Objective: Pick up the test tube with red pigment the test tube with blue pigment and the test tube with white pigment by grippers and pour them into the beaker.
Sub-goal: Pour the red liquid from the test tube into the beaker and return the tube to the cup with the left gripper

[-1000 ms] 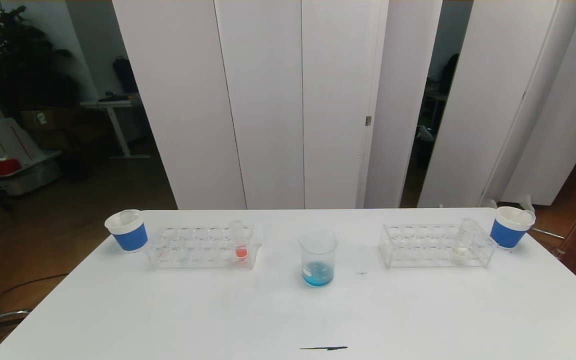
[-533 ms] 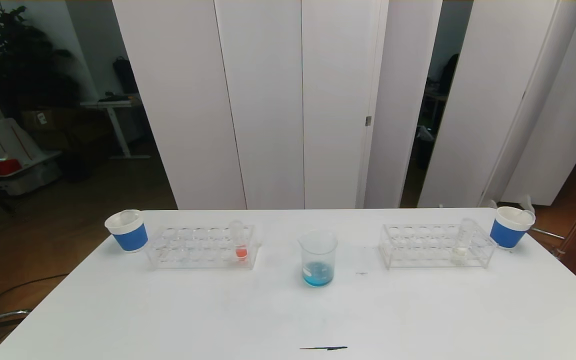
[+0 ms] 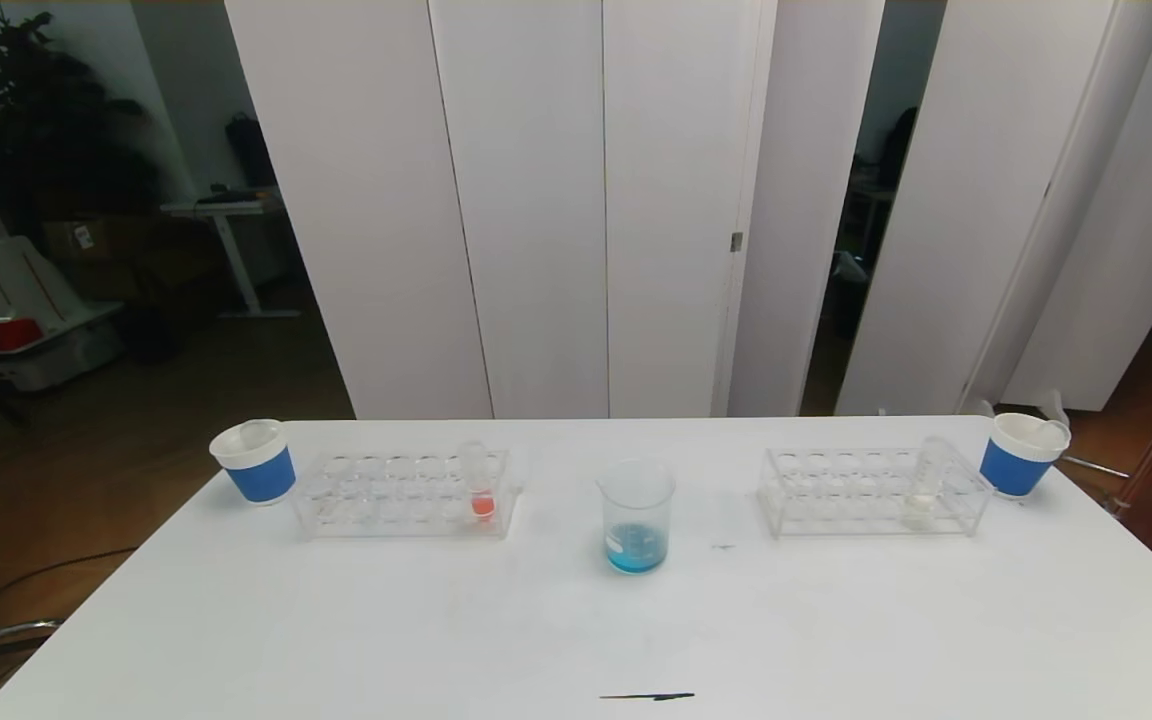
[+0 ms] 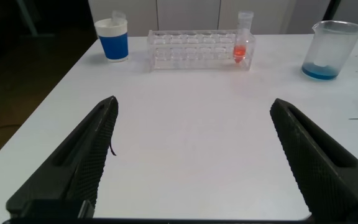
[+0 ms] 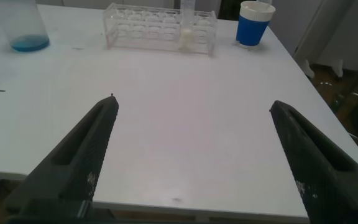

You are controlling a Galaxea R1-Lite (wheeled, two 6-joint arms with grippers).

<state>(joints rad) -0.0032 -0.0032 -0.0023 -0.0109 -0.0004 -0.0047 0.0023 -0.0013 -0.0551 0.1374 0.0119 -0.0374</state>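
A: Beaker (image 3: 636, 515) sits mid-bench with a shallow blue layer in the bottom. So by the look of it the blue pour is done. No blue test tube in view anywhere.

B: Red one?

A: Red test tube (image 3: 479, 483) stands upright in the rack left of the beaker (image 3: 406, 492), in the end slot nearest the beaker. Still has pigment in it.

B: White?

A: White test tube (image 3: 924, 485) is in the rack right of the beaker (image 3: 874, 490), far end, leaning a little, cream pigment at its base. Both untouched as far as I can judge.

B: Hands?

A: Neither shows from the head. Left hand (image 4: 194, 162) is spread fully wide, nothing in it, low over the bare bench (image 3: 576, 640) and well short of the left rack. Right hand (image 5: 194, 162) same: wide open, empty, well short of the right rack.

B: Anything changed in the last second?

A: Nothing. Tubes, beaker and cups sit exactly where they were; both hands stay wide open.

B: Meaning?

A: My read: a pause between pours. Two tubes left, red and white. Each hand is lined up with its own rack. Paper cup beyond each rack (image 3: 256, 462), (image 3: 1021, 455) is a lookalike hazard only if aim drifts outward.
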